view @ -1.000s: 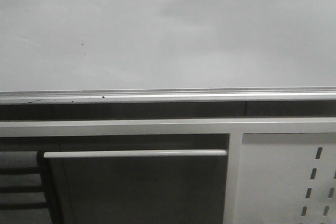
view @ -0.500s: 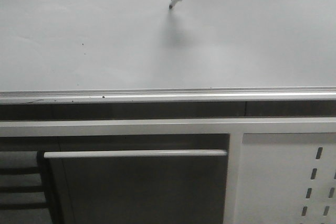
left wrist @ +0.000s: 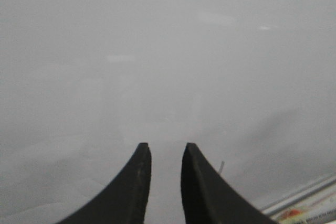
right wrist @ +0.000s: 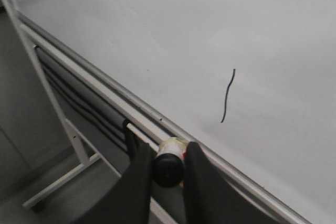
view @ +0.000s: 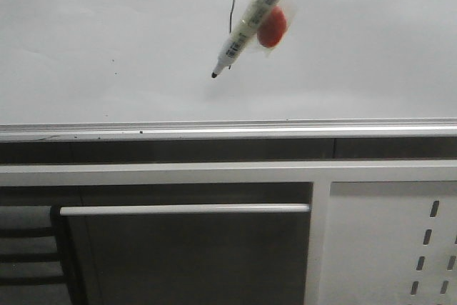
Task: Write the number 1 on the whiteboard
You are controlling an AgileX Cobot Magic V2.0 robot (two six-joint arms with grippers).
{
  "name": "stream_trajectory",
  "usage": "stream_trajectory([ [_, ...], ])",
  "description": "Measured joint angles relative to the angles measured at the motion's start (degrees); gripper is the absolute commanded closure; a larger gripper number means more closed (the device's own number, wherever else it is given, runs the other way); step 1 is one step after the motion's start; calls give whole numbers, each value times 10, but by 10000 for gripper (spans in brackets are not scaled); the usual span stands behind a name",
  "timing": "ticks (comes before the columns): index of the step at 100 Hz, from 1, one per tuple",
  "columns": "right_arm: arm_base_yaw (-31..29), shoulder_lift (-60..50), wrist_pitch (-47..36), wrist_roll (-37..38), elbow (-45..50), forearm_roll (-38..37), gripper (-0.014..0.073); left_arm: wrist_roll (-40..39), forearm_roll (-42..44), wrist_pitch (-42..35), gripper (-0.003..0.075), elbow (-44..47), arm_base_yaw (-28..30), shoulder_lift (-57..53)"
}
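The whiteboard (view: 107,33) fills the upper front view, with its silver rail (view: 214,131) below. On it is the number 1 (view: 232,11), a thin, slightly wavy dark stroke, also in the right wrist view (right wrist: 227,96). A white marker (view: 251,18) with a red blob on its barrel slants down from the top. Its dark tip (view: 213,75) is below and left of the stroke, apart from it. My right gripper (right wrist: 169,153) is shut on the marker's black rear end (right wrist: 169,168). My left gripper (left wrist: 165,146) is open over bare whiteboard (left wrist: 157,51), holding nothing.
Below the board runs a pale metal frame with a horizontal bar (view: 184,208) over a dark opening. A light grey panel with slanted slots (view: 389,248) sits at the lower right. Tiny dark specks (view: 113,60) mark the board's left part.
The marker has come down and to the left across the board. The short mark seen half a second ago is now a full vertical stroke, and the tip sits beyond its lower end.
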Motion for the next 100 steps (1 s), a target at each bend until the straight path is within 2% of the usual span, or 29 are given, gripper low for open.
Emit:
stream_trajectory([
  [16,-24,-11,134,0,-65,-4,637,2,17,90,276,-1,0,29],
  [23,-37,-7,182,0,-97,-6,637,2,21,124,225,-1,0,46],
  [37,-52,12,258,0,-162,-10,637,9,26,189,237,-1,0,75],
  [48,-53,41,318,0,-212,-11,637,30,28,220,287,-4,-10,95],
  [75,-54,108,411,0,-293,-16,637,85,30,214,349,-25,-77,128],
  [100,-54,110,444,0,-306,-16,637,94,31,200,356,-28,-85,149],
])
